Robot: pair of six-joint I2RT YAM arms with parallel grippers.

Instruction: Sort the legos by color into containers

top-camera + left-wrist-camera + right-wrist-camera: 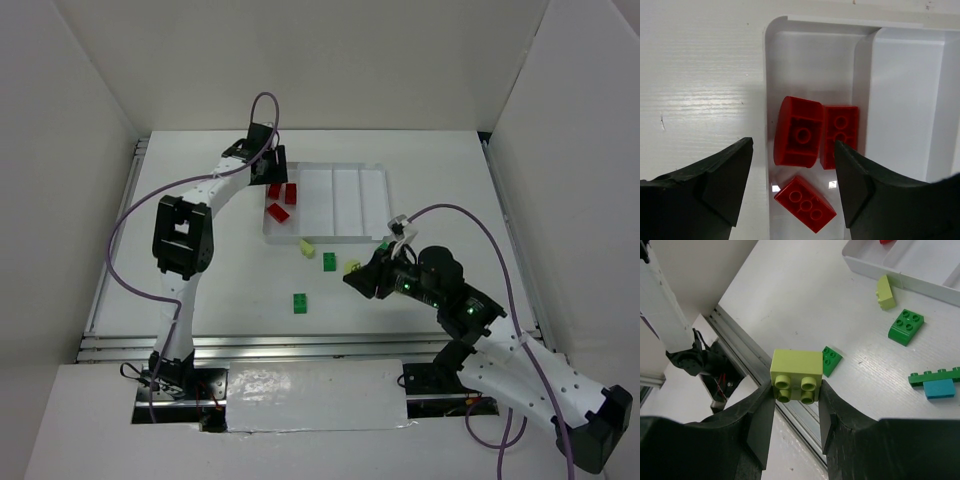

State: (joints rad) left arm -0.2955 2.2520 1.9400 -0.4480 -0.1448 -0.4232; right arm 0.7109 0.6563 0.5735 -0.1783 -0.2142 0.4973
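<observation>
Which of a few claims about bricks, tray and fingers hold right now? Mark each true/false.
1. Three red bricks lie in the tray's leftmost compartment. True.
2. The right fingers are empty. False: they are shut on a yellow-green brick.
3. The left fingers are open above the red bricks. True.
4. A cyan brick sits in the tray. False: only red shows there; the cyan brick lies on the table against a long green brick.
</observation>
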